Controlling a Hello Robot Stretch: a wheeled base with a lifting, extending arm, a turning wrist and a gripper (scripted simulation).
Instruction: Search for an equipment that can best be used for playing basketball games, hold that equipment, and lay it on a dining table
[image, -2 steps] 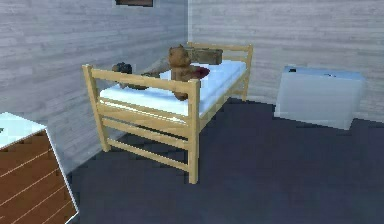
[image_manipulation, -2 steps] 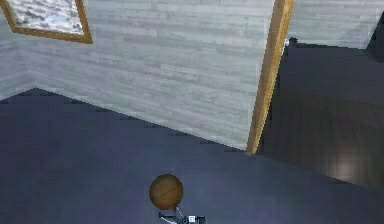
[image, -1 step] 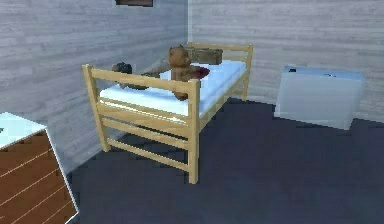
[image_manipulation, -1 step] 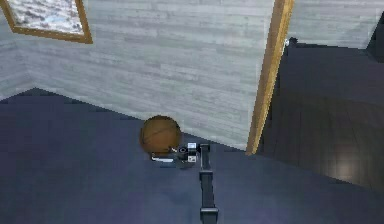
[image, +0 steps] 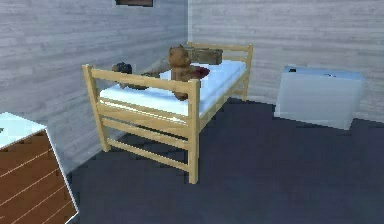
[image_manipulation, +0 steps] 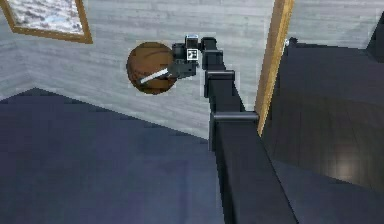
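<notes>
In the arm side view, a brown basketball (image_manipulation: 148, 66) hangs at the far end of my gripper (image_manipulation: 168, 72), clear of the dark floor and in front of the pale plank wall. The gripper holds the basketball. One thin pale finger (image_manipulation: 155, 76) crosses the ball's front. The dark arm bar (image_manipulation: 235, 130) rises from the bottom edge to the gripper's body.
A wooden bed (image: 170, 95) with a white mattress, a teddy bear (image: 181, 66) and dark items stands ahead against the plank wall. A white box (image: 318, 96) sits on the floor at the right. A brown dresser (image: 30, 170) is at bottom left. A wooden door frame (image_manipulation: 272, 60) and a framed picture (image_manipulation: 45, 18) show beside the arm.
</notes>
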